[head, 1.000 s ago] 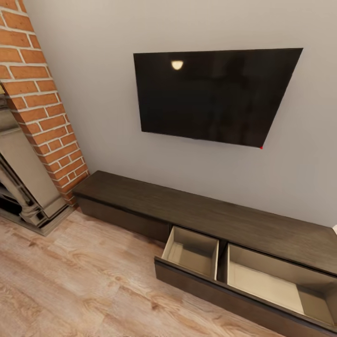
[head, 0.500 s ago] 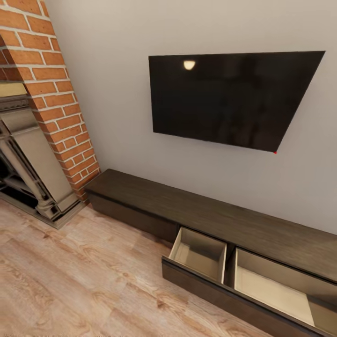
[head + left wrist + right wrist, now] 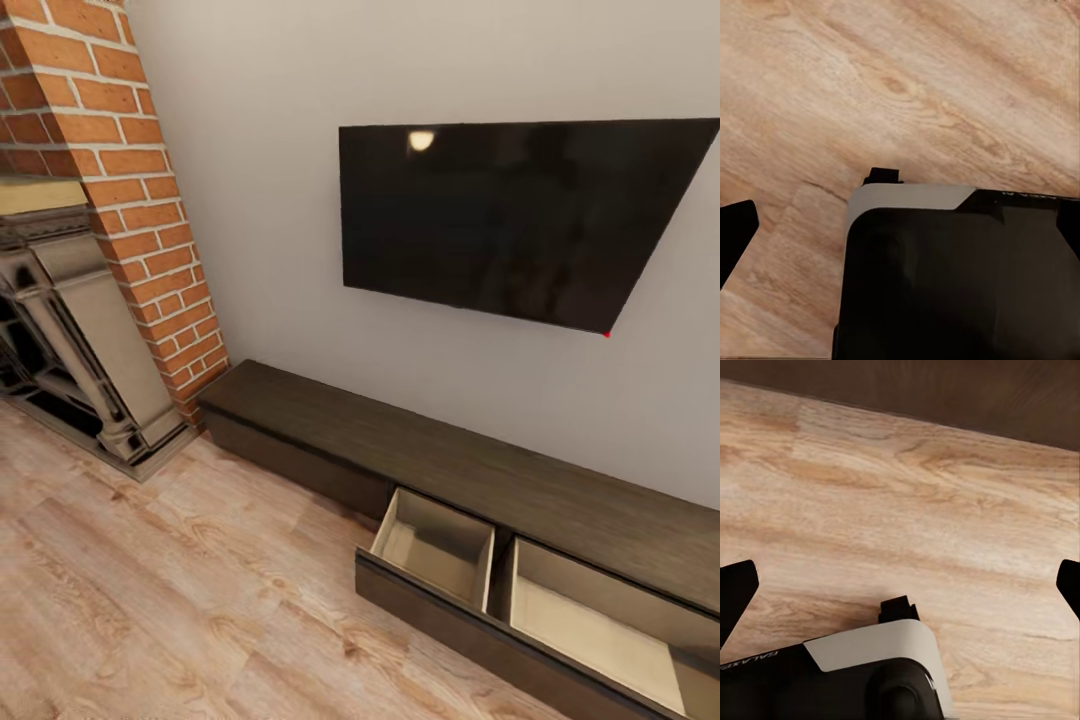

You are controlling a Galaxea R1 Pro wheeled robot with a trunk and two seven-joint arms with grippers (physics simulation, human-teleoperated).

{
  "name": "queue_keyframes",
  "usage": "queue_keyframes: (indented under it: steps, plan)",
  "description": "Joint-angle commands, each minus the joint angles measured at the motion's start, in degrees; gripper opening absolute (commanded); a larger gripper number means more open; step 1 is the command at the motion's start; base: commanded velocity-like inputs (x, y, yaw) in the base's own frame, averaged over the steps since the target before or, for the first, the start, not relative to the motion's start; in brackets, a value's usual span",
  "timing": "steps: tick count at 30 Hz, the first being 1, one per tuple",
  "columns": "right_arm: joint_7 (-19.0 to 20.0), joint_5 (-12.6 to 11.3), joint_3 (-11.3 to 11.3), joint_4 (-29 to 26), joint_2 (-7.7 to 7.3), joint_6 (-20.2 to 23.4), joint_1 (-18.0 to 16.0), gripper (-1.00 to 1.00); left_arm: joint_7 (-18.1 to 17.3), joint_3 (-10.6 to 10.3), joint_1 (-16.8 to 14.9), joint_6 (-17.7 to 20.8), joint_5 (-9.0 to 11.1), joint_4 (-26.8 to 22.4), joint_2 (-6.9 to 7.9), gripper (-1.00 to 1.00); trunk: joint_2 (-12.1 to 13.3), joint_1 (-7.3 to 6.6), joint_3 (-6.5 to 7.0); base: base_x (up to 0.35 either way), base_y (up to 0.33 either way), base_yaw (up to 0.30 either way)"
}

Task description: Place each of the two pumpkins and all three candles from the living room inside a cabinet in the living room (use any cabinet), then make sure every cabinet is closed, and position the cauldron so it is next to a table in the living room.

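Cabinet (image 3: 450,470), two drawers (image 3: 436,545) (both open), television (image 3: 520,220)

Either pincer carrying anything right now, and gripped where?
Nothing is held. The right pincer is open over bare floor; the left pincer shows both fingertips with nothing between them.

A dark television (image 3: 510,220) hangs on the wall beside a brick chimney (image 3: 130,200) above wood flooring (image 3: 150,600).

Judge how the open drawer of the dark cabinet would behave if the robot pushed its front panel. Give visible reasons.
The open drawer would probably slide straight back into the cabinet rather than tip. It looks stiff, being flat boards. Both its compartments look empty, so it should move lightly.
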Motion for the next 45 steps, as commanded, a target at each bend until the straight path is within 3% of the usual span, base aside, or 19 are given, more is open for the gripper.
queue_keyframes:
  steps: [1, 18, 36, 45]
  plan:
    - [-0.4, -0.6, 0.5, 0.1, -0.04, -0.2, 0.0, 1.00, 0.5, -0.3, 0.0, 0.2, 0.6, -0.2, 0.04, 1.00, 0.4, -0.21, 0.13, 0.000, 0.000, 0.232]
    - [-0.4, -0.4, 2.9, 1.3, 0.44, -0.3, 0.0, 1.00, 1.0, -0.3, 0.0, -0.7, 0.6, 0.5, -0.26, 1.00, 7.2, -3.95, 3.18, 0.000, 0.054, 0.283]
    - [-0.4, -0.4, 3.0, 1.3, 0.75, -0.3, 0.0, 1.00, 1.1, -0.5, 0.0, -1.7, 0.6, 0.0, -0.25, 1.00, 7.2, -3.95, 3.18, 0.000, 0.002, 0.293]
    - [-0.4, -0.4, 3.1, 1.3, 0.88, -0.3, 0.0, 1.00, 1.2, -1.0, 0.1, -4.5, 0.2, -0.2, -0.21, 1.00, 7.2, -3.95, 3.18, -0.104, 0.000, 0.293]
